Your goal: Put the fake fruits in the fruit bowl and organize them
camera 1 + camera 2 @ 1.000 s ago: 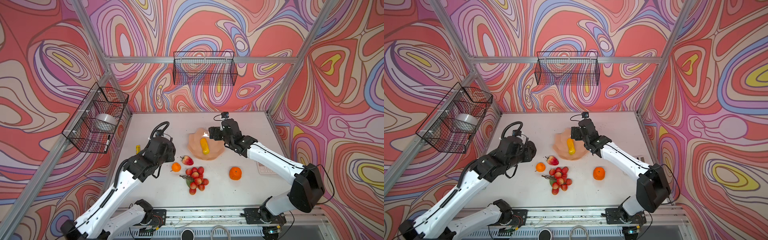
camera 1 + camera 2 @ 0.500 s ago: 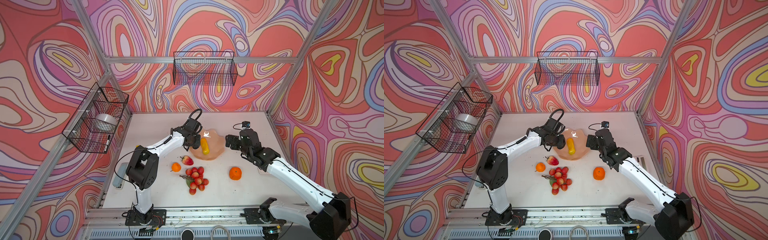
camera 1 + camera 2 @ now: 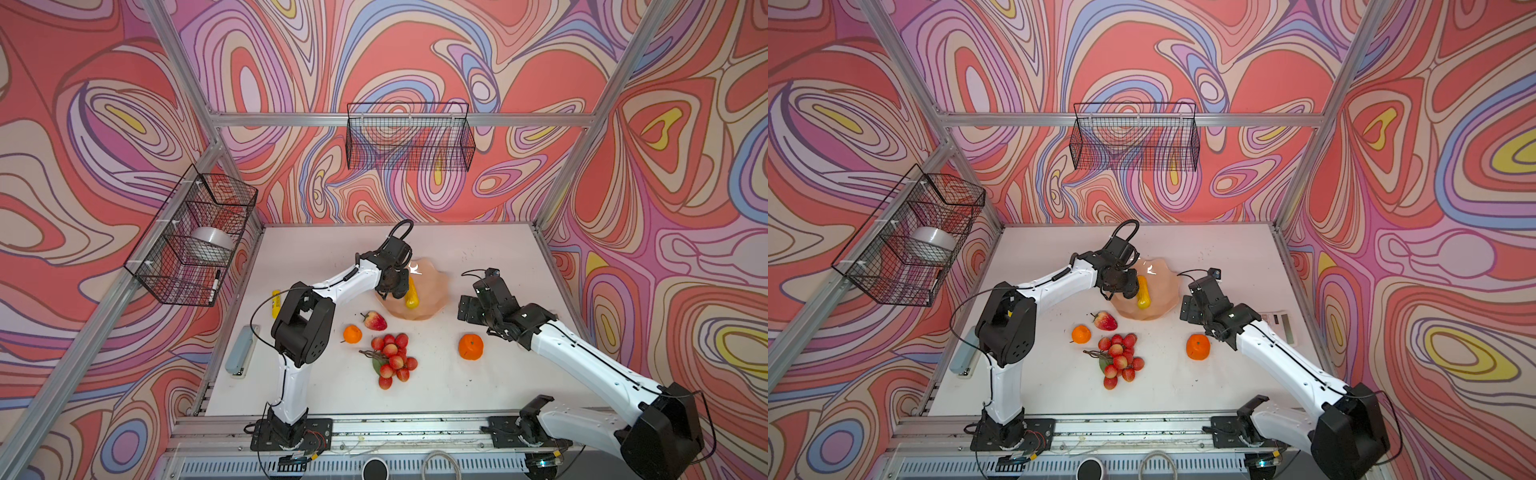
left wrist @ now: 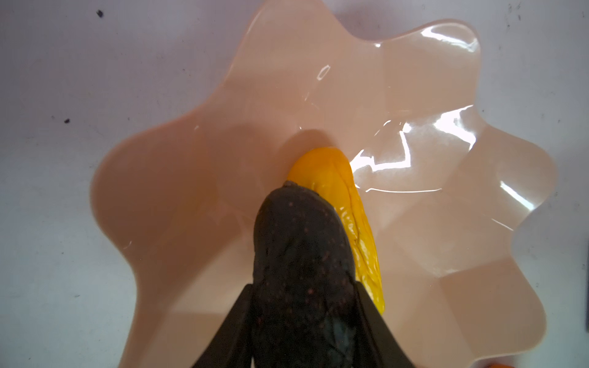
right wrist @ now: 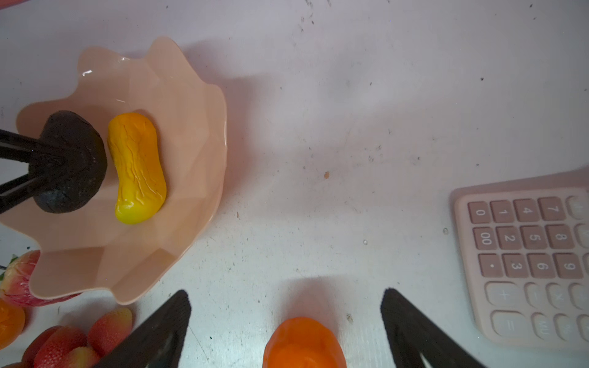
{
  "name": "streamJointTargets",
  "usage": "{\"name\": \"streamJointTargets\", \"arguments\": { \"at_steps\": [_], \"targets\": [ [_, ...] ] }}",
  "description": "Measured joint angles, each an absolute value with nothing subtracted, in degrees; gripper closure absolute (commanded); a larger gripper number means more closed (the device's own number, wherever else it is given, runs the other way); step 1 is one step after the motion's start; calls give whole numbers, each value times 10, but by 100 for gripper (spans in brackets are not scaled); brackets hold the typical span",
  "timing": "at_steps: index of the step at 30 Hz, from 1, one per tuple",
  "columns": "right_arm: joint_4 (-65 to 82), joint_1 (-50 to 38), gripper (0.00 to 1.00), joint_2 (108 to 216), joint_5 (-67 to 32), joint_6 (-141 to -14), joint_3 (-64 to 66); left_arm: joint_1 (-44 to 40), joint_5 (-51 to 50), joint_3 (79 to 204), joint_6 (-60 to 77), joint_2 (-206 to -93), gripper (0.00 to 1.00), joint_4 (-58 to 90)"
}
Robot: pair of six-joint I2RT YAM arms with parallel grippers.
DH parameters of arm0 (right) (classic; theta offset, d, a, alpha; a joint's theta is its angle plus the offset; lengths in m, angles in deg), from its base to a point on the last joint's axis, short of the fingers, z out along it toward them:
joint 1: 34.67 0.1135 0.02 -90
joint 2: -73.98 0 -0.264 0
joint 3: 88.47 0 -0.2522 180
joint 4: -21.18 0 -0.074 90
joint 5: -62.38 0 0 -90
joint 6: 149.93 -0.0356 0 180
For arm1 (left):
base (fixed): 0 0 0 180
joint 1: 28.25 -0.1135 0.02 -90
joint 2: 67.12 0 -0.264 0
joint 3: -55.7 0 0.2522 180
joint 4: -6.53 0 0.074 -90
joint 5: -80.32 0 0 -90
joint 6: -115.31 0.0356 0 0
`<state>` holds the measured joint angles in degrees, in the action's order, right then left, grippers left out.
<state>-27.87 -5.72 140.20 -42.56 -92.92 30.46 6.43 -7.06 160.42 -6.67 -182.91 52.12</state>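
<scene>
The peach-pink fruit bowl [image 3: 434, 286] [image 3: 1165, 286] sits mid-table with the yellow-orange elongated fruit [image 3: 411, 297] [image 4: 349, 197] [image 5: 137, 169] lying inside. My left gripper [image 3: 392, 286] [image 3: 1121, 286] [image 4: 302, 286] is shut on the dark avocado [image 4: 302, 248] [image 5: 70, 162], low inside the bowl beside the yellow fruit. My right gripper [image 3: 467, 309] [image 3: 1187, 307] [image 5: 286, 296] stands open, empty, just right of the bowl and above the large orange [image 3: 471, 346] [image 5: 302, 344]. On the table lie the small orange [image 3: 352, 334], strawberry [image 3: 375, 321] and red berry bunch [image 3: 392, 359].
A pink calculator [image 5: 526, 255] [image 3: 1281, 322] lies at the right edge. A small yellow tube [image 3: 275, 299] and a grey-blue flat object [image 3: 241, 349] lie at the left edge. Black wire baskets hang on the left wall [image 3: 195, 237] and back wall [image 3: 409, 137].
My left gripper has reached from the front left into the bowl with the avocado. My right gripper has drawn back from over the bowl, rightward and nearer, toward the large orange.
</scene>
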Motion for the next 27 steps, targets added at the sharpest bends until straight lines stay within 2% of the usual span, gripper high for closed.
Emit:
{"name": "streamJointTargets", "arguments": {
  "at_steps": [2, 4, 7, 14, 19, 22, 27],
  "targets": [
    [-280, -57, 3, 1402, -410, -941, 321, 66, -70, 1604, -70, -1833, 53, 521],
    [-282, -57, 4, 1402, -392, -957, 343, 66, -68, 1604, -73, -1835, 42, 521],
    [-286, -57, 4, 1402, -374, -976, 366, 66, -68, 1603, -78, -1835, 35, 516],
    [-294, -57, 6, 1400, -341, -1008, 397, 66, -67, 1570, -89, -1812, 31, 492],
    [-286, -52, 11, 1400, -314, -1030, 420, 66, -90, 1534, -90, -1715, 27, 455],
    [-284, -47, 20, 1400, -307, -1039, 425, 66, -127, 1499, -90, -1619, 23, 416],
    [-274, -44, 47, 1401, -311, -1043, 427, 66, -221, 1413, -88, -1461, 19, 367]
  ]
}}
